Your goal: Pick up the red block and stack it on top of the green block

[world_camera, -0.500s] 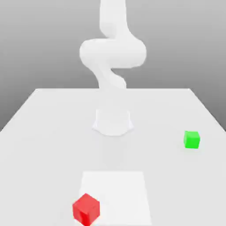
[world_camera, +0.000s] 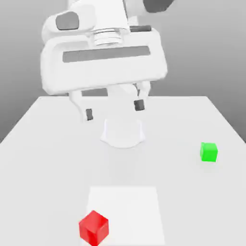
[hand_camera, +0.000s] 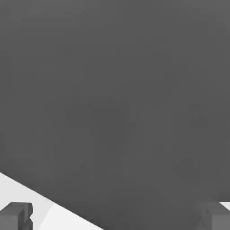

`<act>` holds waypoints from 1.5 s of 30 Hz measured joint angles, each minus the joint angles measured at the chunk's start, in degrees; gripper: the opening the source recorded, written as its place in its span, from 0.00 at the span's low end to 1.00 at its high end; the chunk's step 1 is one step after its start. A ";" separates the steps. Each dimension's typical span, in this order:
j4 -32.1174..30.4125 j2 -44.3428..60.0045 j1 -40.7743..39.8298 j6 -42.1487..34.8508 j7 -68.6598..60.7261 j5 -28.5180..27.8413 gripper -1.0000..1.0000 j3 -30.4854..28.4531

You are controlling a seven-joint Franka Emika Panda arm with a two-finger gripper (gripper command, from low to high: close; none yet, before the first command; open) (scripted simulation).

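The gripper [world_camera: 113,110] is seen high above the near edge of the table [world_camera: 43,144], its jaws spread wide and nothing held between them. The red block [world_camera: 93,227] is found at the near edge, toward the exterior view's left, on the corner of a paler square patch [world_camera: 129,206]. The green block [world_camera: 209,152] is set well apart on the exterior view's right. A long descent is still required; if the fingers are lowered off-centre, the red block could be nudged or tipped rather than straddled.
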 joint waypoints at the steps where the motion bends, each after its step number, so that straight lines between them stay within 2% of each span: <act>1: -0.30 2.03 0.16 0.67 -2.50 0.65 0.50 -0.35; 7: -2.21 13.60 -0.39 5.01 -15.70 2.03 0.50 -1.10; 12: -3.87 22.05 -1.71 9.37 -23.07 -1.30 0.50 -1.43; 17: -2.57 31.66 -5.45 16.66 -28.44 3.83 0.50 3.18; 18: -2.37 32.86 -6.12 17.60 -29.02 4.58 0.00 4.00; 25: -2.39 32.74 -6.06 17.39 -28.94 4.45 0.00 3.92; 30: -4.10 24.07 -2.93 10.70 -24.41 -1.90 0.00 -0.21; 38: -12.61 15.14 8.03 9.22 -38.08 -1.84 0.00 13.28; 45: -21.50 5.39 28.14 9.01 -53.42 -1.66 0.00 22.90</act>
